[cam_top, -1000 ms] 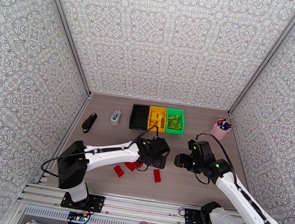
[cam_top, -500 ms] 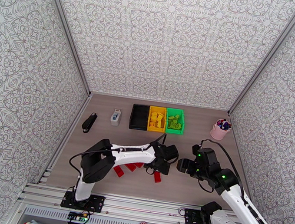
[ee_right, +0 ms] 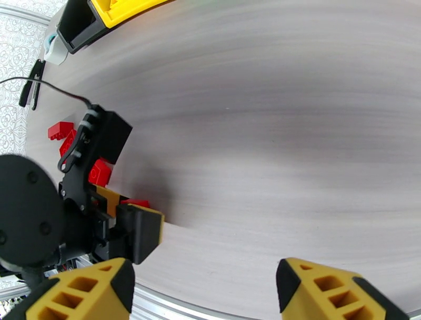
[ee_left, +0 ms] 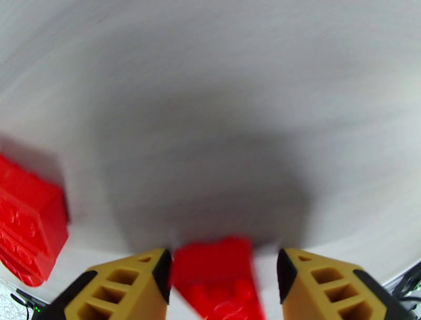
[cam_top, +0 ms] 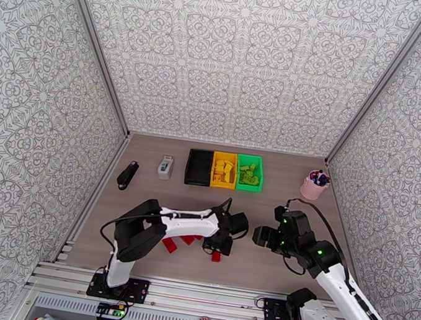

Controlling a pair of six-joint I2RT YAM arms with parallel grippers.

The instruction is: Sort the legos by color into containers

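My left gripper (cam_top: pixel 218 250) is down at the table over a red lego (cam_top: pixel 216 257). In the left wrist view this red lego (ee_left: pixel 217 276) lies between the open yellow fingers (ee_left: pixel 126 287), close to the left one with a gap on the right. Several more red legos (cam_top: pixel 168 244) (cam_top: pixel 187 239) lie beside the left arm. The black bin (cam_top: pixel 199 167), yellow bin (cam_top: pixel 224 169) and green bin (cam_top: pixel 249 172) stand in a row at the back; the yellow and green ones hold legos. My right gripper (cam_top: pixel 257 235) hovers open, with nothing in it (ee_right: pixel 210 295).
A pink cup of pens (cam_top: pixel 314 186) stands at the back right. A white-and-blue box (cam_top: pixel 165 167) and a black stapler-like object (cam_top: pixel 127 174) lie at the back left. The right wrist view shows the left gripper (ee_right: pixel 118 210) among red legos (ee_right: pixel 100 171).
The left gripper swung right, then dropped toward the near edge over the rightmost red lego, which shifted slightly nearer and left. The right arm backed off a little, then held still.
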